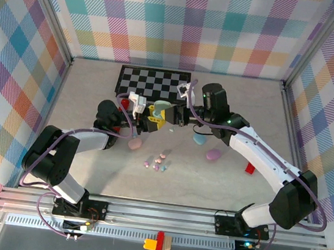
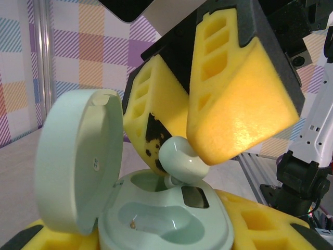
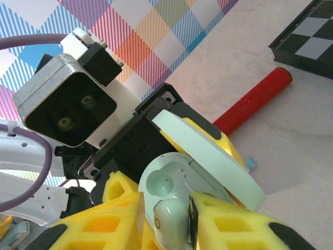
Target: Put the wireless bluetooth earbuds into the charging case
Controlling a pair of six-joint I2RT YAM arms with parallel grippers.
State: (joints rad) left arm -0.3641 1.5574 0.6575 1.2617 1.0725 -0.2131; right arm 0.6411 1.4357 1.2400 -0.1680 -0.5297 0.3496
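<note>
My left gripper is shut on the mint charging case, held up off the table with its lid open. From above, my right gripper brings a mint earbud against the case's far socket. Its jaws stand slightly apart. One yellow finger touches the earbud and a thin gap shows at the other. The near socket holds nothing. In the top view the two grippers meet in front of the checkerboard, around the case. Several loose pastel earbuds lie on the table.
A pink case, a blue case and a lilac-pink case lie around the loose earbuds. The checkerboard is behind the grippers. A red stick lies near it and a red block sits at the right.
</note>
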